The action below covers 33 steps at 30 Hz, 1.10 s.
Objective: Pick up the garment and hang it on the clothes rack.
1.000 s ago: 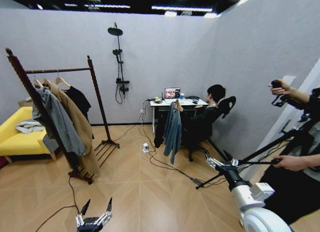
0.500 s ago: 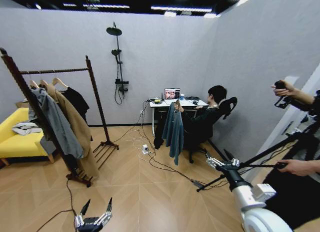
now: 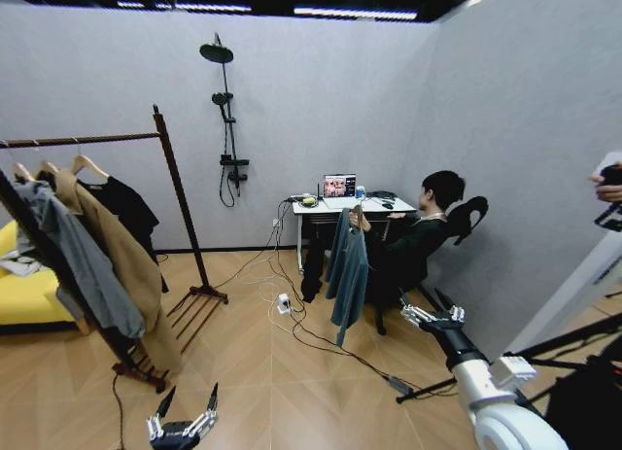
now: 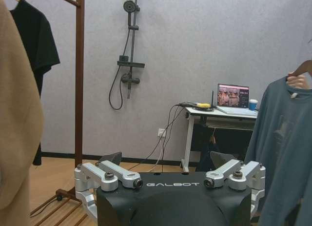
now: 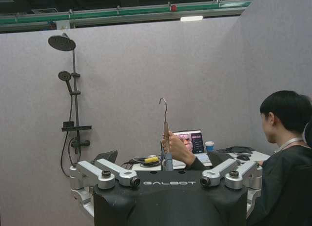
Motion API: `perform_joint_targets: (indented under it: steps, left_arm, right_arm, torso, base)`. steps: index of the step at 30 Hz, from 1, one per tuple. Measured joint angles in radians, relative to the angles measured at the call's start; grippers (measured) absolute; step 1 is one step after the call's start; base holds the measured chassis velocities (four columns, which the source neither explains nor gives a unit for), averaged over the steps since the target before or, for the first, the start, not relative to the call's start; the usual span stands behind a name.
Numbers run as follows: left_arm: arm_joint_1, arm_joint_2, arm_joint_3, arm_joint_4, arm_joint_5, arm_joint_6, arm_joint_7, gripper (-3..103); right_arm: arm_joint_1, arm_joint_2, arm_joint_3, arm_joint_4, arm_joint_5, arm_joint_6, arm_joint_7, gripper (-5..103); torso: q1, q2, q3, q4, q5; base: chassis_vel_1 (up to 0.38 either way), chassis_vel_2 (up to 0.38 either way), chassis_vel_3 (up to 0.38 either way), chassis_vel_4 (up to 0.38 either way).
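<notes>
On your far left stands the clothes rack (image 3: 170,183), its top bar already carrying a grey jacket (image 3: 73,260), a tan coat (image 3: 117,265) and a black garment (image 3: 121,207); the bar looks bare towards the far post. Your left claw (image 3: 185,411) is held out level at about desk height, fingers spread wide and holding nothing. Towards the middle, well apart from both claws, the garment (image 3: 348,270) hangs on its wooden hanger, held up by the hand (image 5: 170,144) of a person seated in front of the desk (image 3: 340,205); the metal hook (image 5: 164,109) stands clear above that hand in the right wrist view. Your right claw (image 3: 428,317) is raised and pointed that way, also wide open and empty.

You are at the approach, with the pick-up not begun. The next move, I judge, calls for closing the gap to the garment, lining up a claw with the hanger just under the hook, clear of the person's fingers.
</notes>
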Motion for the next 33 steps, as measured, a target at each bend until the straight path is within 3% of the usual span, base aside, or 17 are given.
perform_joint_targets:
  steps: [22, 25, 29, 33]
  left_arm:
    - [0.000, 0.000, 0.000, 0.000, 0.000, 0.000, 0.000, 100]
    - [0.000, 0.000, 0.000, 0.000, 0.000, 0.000, 0.000, 100]
    - [0.000, 0.000, 0.000, 0.000, 0.000, 0.000, 0.000, 100]
    - [0.000, 0.000, 0.000, 0.000, 0.000, 0.000, 0.000, 100]
  right_arm:
    - [0.015, -0.012, 0.006, -0.015, 0.003, 0.024, 0.011, 100]
    - [0.027, -0.032, 0.023, -0.032, 0.013, 0.025, 0.006, 100]
    - [0.086, -0.113, 0.034, -0.086, 0.061, 0.021, 0.006, 100]
    - [0.100, -0.126, 0.025, -0.099, 0.064, 0.019, 0.005, 100]
  torso:
    - [0.000, 0.000, 0.000, 0.0001, -0.0012]
    - [0.001, 0.000, 0.000, 0.0000, -0.0004]
    - [0.001, 0.000, 0.000, 0.0003, -0.0003]
    - [-0.001, 0.000, 0.000, 0.0000, -0.0006]
  base:
    - [-0.352, 0.351, 0.356, -0.357]
    - [-0.294, 0.285, 0.279, -0.255]
    - [-0.135, 0.113, 0.085, -0.085]
    - [0.000, 0.000, 0.000, 0.000]
